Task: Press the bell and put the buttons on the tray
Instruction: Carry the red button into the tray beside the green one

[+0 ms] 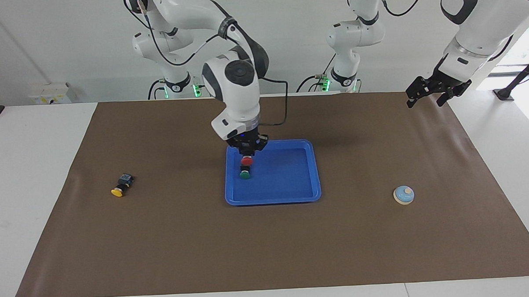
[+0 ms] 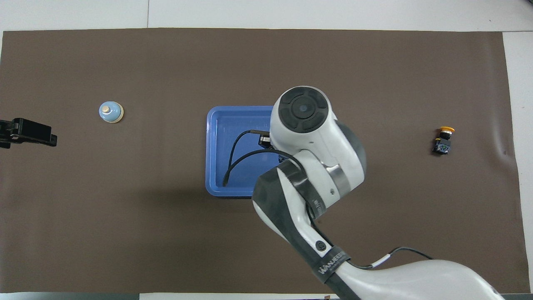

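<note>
I have the right end effector clamped on the red-capped push-button switch with its black body, hanging over the flat blue plastic tray with the raised rim, at the tray's end toward the right arm and nearer the robots. The green-capped black switch already lies in the tray, directly under my load as the facing view shows it.

My worry is the release. If I let go here, I judge the red switch could land on the green one, bounce or roll on its round cap, and end up against the rim or off the tray. Shifting toward the tray's bare middle should avoid that.

The yellow-capped black switch lies on the brown mat well away, toward the right arm's end of the desk, with nothing around it. The small light-blue dome bell with a cream knob sits toward the left arm's end. The left end effector waits raised over the mat's edge there, spread wide, holding nothing. In the overhead view my own arm hides about half of the tray.
</note>
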Robot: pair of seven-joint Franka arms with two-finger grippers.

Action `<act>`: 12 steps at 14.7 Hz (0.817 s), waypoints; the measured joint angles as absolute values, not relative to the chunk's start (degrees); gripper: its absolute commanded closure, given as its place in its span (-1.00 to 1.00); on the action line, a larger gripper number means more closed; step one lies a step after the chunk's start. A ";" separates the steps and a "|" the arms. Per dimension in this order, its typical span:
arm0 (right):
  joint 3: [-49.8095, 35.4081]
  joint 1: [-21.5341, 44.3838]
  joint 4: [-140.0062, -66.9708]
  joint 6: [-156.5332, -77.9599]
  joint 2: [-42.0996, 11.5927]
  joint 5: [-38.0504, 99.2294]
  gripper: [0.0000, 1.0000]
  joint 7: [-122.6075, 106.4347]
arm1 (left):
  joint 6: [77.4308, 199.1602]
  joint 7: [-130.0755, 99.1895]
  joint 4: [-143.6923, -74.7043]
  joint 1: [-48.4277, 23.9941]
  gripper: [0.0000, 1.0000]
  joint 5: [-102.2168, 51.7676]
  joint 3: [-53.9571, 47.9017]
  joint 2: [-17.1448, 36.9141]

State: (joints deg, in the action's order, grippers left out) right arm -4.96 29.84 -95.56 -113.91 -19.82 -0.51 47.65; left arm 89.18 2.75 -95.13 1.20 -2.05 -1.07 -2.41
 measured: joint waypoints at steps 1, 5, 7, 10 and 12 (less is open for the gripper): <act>-4.94 31.66 -95.70 -116.66 -21.79 -0.51 1.00 49.47 | 89.18 2.75 -95.13 1.20 -1.00 -2.05 -1.07 -2.41; -4.67 33.25 -98.86 -126.61 -27.63 -0.51 1.00 50.50 | 89.18 2.75 -95.13 1.20 -1.00 -2.05 -1.07 -2.41; -4.51 33.18 -101.69 -129.83 -27.57 -0.51 1.00 50.50 | 89.18 2.75 -95.13 1.20 -1.00 -2.05 -1.07 -2.41; -4.51 33.18 -102.68 -130.29 -26.59 -0.50 -1.00 52.77 | 89.18 2.75 -95.13 1.20 -1.00 -2.05 -1.07 -2.41; -4.49 33.16 -102.02 -128.66 -26.25 -0.50 -1.00 56.33 | 89.18 2.75 -95.13 1.20 -1.00 -2.05 -1.07 -2.41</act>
State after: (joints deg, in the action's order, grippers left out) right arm -4.49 33.16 -102.02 -128.66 -26.25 -0.50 56.33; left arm 89.18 2.75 -95.13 1.20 -2.05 -1.07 -2.41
